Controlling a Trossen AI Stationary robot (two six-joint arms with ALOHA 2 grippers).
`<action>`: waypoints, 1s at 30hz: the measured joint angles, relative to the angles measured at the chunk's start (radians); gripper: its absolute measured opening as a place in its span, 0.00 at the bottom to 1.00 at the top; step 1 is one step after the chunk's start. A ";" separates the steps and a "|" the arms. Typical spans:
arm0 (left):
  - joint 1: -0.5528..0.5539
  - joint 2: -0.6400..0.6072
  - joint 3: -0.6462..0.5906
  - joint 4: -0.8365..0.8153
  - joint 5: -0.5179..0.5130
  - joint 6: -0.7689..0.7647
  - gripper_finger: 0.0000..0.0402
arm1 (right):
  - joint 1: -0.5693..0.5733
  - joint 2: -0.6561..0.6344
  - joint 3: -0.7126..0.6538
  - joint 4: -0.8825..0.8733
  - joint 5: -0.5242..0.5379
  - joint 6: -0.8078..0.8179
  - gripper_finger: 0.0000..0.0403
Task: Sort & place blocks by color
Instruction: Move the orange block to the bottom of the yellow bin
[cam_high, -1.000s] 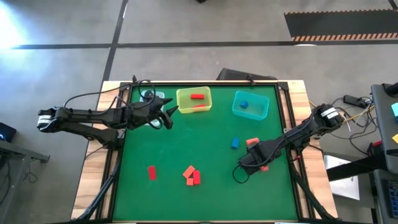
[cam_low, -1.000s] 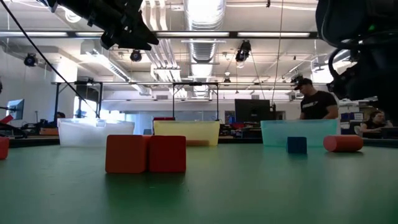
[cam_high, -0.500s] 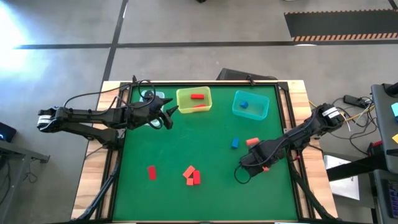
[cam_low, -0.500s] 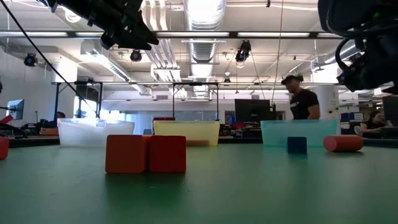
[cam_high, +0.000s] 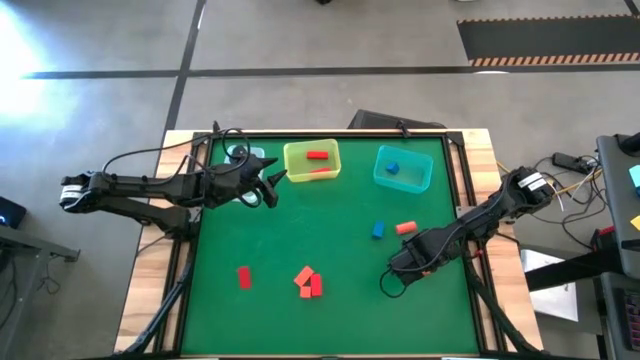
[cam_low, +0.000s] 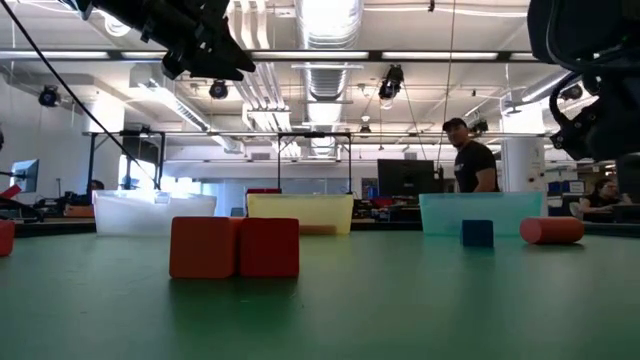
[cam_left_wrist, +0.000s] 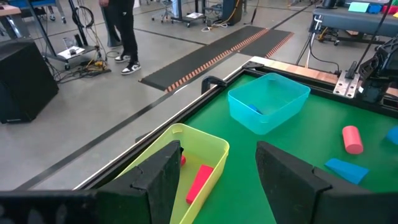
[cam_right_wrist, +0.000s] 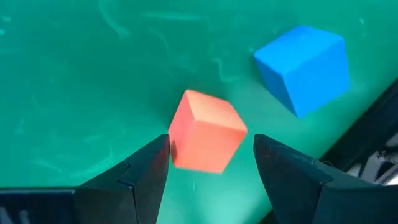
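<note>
An orange-red cube lies between the fingers of my open right gripper, which points down over the table's right part. A blue cube sits beside it near the table's edge frame. My left gripper hangs open and empty in the air beside the yellow bin, which holds red blocks. The teal bin holds a blue block. On the felt rest a blue block, an orange-red cylinder, a red block and a red and orange-red cluster. My right gripper comes at the orange-red cube from above, one finger on either side. Green felt shows between the cube's side and one fingertip. At the other fingertip I cannot tell whether cube and finger touch.
A clear bin stands at the far left under my left arm. The black frame runs close past the blue cube. A person stands in the room beyond the table. Bare felt lies in the middle and near parts.
My right arm's wrist has turned a little over the table's right part. The person in the room behind has walked toward the left of the low view. The blocks and bins stay where they were.
</note>
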 joint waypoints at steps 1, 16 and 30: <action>0.000 0.000 0.000 0.000 0.000 0.000 0.48 | 0.000 0.000 -0.007 0.012 0.004 -0.002 0.56; 0.000 0.000 0.000 0.001 0.000 0.000 0.48 | 0.001 -0.007 -0.014 0.133 0.072 -0.060 0.29; -0.001 0.039 -0.001 0.073 0.055 -0.005 0.48 | -0.001 -0.193 -0.134 1.003 0.667 -0.564 0.29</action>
